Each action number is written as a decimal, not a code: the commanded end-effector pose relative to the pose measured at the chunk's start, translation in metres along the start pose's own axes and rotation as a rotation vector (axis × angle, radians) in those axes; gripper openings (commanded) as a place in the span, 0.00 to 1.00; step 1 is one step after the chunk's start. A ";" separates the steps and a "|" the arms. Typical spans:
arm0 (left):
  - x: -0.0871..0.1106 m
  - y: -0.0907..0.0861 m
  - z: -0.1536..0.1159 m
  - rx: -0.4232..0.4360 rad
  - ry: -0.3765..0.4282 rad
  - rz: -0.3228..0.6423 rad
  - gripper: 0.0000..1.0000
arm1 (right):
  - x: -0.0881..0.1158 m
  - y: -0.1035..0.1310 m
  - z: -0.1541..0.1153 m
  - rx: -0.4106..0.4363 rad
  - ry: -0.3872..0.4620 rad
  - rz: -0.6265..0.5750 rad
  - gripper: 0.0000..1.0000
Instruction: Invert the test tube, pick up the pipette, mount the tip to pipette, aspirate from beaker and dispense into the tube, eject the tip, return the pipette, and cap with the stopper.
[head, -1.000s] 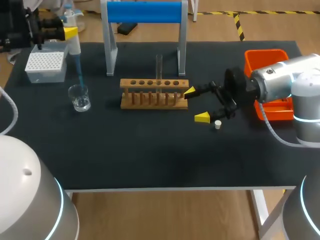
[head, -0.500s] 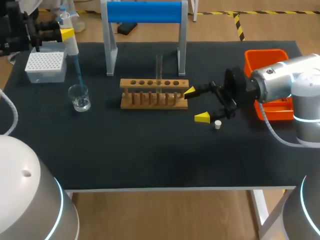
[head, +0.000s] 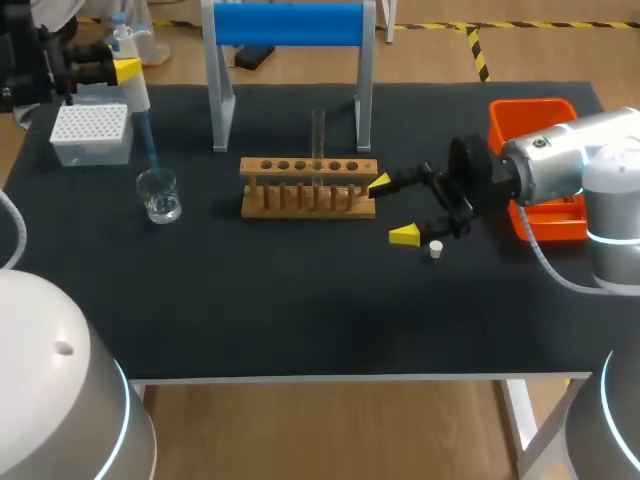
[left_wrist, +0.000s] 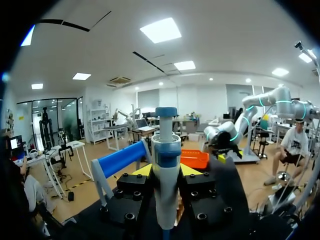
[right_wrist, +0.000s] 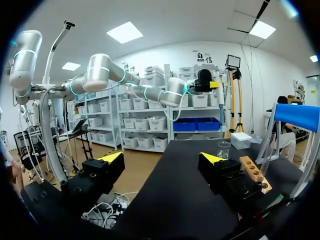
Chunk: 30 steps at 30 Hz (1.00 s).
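Black cloth covers the counter (head: 300, 310), seen from above and behind the robot. At its far left corner the left fingers (head: 126, 69) are closed on a white-and-blue pipette (head: 135, 88), which hangs upright. In the left wrist view the pipette's barrel (left_wrist: 166, 150) stands pinched between the two yellow tips, touched from both sides. The long blue tip (head: 151, 143) mounted on the pipette points down at a small clear glass beaker (head: 160, 196). Its lower end is at the beaker's mouth; whether it reaches the liquid cannot be told. A white tip box (head: 92, 132) sits just behind the beaker.

A light wooden rack (head: 308, 186) stands mid-counter, with a clear glass test tube (head: 318, 133) upright in it. Behind the rack rises a grey stand with a blue crossbar (head: 288, 24).

The right fingers (head: 392, 210) lie just beside the rack's right end, spread wide and gripping nothing. A small white stopper (head: 435, 249) rests on the counter just beside the nearer yellow fingertip (head: 405, 236), outside the gap. An orange tray (head: 532, 115) sits at the far right.
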<state>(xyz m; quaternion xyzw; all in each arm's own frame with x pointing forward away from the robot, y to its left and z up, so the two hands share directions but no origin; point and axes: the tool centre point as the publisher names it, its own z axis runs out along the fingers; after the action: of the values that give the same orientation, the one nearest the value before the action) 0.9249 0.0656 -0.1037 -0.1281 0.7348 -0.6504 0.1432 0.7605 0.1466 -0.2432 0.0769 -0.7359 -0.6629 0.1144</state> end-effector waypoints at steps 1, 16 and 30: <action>0.000 0.000 0.000 0.001 0.000 0.001 0.00 | 0.000 0.000 -0.001 0.002 0.001 0.000 1.00; 0.000 0.000 0.000 0.001 0.000 0.001 0.00 | 0.000 0.000 -0.001 0.002 0.001 0.000 1.00; 0.000 0.000 0.000 0.001 0.000 0.001 0.00 | 0.004 0.005 0.008 0.049 -0.024 -0.010 1.00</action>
<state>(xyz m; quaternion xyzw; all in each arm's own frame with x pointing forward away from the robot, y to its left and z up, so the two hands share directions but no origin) 0.9245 0.0664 -0.1036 -0.1278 0.7349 -0.6506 0.1428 0.7614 0.1473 -0.2465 0.0792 -0.7426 -0.6561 0.1088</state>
